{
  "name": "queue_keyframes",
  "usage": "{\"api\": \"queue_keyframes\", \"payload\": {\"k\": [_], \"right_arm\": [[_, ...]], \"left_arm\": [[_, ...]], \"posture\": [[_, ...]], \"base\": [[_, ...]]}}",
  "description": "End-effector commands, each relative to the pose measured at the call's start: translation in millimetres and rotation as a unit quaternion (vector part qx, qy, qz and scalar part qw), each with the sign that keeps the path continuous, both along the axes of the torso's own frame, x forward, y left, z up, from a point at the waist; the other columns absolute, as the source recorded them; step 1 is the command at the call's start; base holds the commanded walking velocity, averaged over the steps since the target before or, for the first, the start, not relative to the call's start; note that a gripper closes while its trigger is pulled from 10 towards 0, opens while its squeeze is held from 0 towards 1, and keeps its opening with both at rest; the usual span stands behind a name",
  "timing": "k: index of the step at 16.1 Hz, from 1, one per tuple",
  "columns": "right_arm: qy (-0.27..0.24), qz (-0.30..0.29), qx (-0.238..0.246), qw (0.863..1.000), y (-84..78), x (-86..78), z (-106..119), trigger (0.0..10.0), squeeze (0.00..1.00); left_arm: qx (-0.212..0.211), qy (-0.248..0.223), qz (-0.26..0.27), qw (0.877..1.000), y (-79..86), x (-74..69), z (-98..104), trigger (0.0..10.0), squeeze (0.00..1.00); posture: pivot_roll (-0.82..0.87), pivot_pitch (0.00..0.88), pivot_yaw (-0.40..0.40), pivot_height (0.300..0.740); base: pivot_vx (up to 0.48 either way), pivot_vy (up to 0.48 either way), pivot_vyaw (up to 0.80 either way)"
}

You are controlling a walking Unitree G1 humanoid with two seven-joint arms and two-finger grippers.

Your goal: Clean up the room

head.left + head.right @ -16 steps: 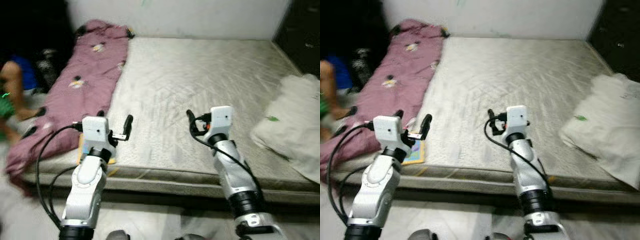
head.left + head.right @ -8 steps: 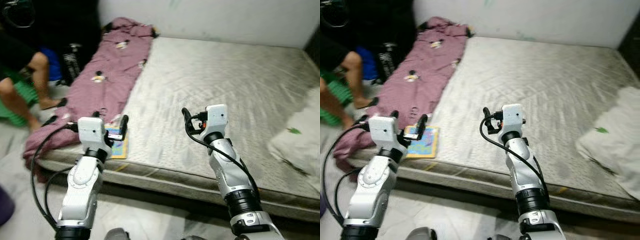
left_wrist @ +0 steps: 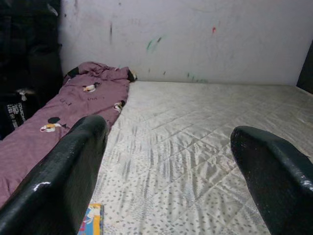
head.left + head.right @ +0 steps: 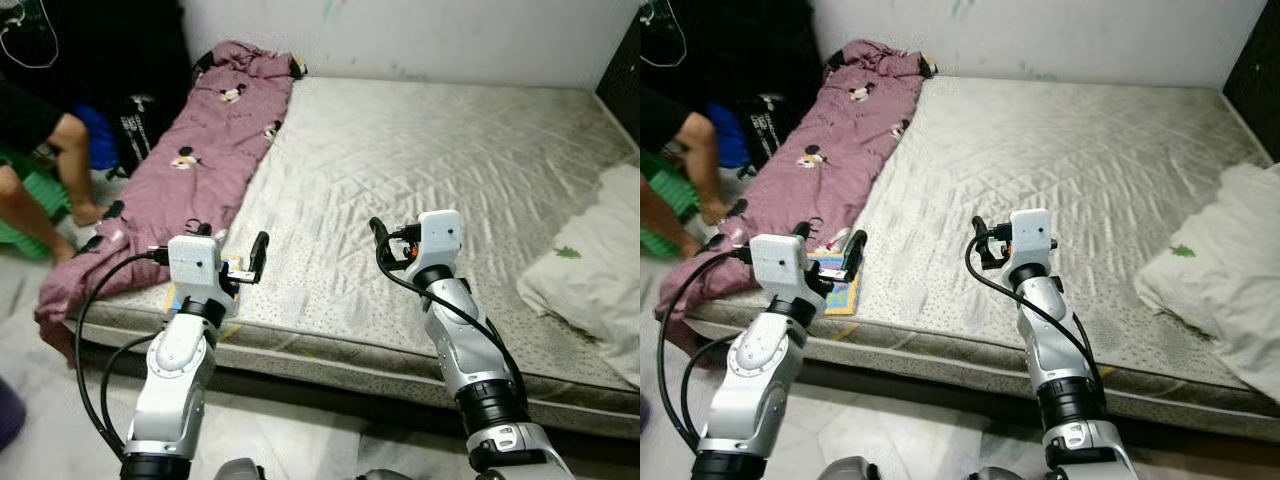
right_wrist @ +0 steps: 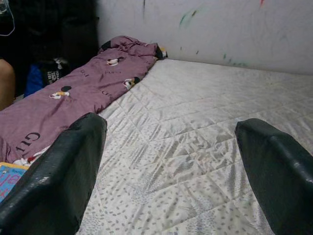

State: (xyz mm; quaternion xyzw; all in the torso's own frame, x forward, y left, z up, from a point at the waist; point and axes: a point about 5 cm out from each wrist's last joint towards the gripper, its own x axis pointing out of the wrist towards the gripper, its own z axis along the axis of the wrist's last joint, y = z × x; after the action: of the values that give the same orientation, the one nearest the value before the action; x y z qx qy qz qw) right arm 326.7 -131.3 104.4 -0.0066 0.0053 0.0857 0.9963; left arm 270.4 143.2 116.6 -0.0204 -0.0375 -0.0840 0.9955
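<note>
At far left a person (image 4: 40, 160) is sitting. The purple blanket (image 4: 190, 170) is lying along the mattress (image 4: 420, 170) at upper left; soft and floppy, best pinched at an edge. The left gripper (image 4: 232, 253) is hovering released over a book (image 4: 837, 280); the right gripper (image 4: 400, 240) is hovering released mid-frame.

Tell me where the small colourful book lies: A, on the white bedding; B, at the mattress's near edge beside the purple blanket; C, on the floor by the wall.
B: the colourful book lies at the mattress edge beside the purple blanket, just below the left claw.
</note>
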Motion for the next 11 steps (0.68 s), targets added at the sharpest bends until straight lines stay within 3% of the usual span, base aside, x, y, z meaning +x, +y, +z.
{"api": "queue_keyframes", "payload": {"k": [1,6,11], "right_arm": [[0.002,-0.004,0.001,1.000,-1.8,1.4,-0.1,10.0,0.00],[0.003,-0.003,0.000,1.000,-2.0,1.2,-0.4,10.0,0.00],[0.003,-0.002,-0.002,1.000,-2.0,0.7,-1.5,10.0,0.00]], "left_arm": [[0.004,-0.005,0.000,1.000,1.1,1.0,2.9,10.0,0.00],[0.004,-0.004,-0.001,1.000,0.6,0.8,2.5,10.0,0.00],[-0.009,-0.005,0.004,1.000,2.3,0.8,2.0,10.0,0.00]], "posture": [[0.01,0.000,0.011,0.740],[0.01,0.000,0.009,0.740],[0.02,0.000,0.008,0.740]], "base": [[0.000,-0.480,0.00],[0.000,-0.370,0.00],[0.000,0.000,0.00]]}}
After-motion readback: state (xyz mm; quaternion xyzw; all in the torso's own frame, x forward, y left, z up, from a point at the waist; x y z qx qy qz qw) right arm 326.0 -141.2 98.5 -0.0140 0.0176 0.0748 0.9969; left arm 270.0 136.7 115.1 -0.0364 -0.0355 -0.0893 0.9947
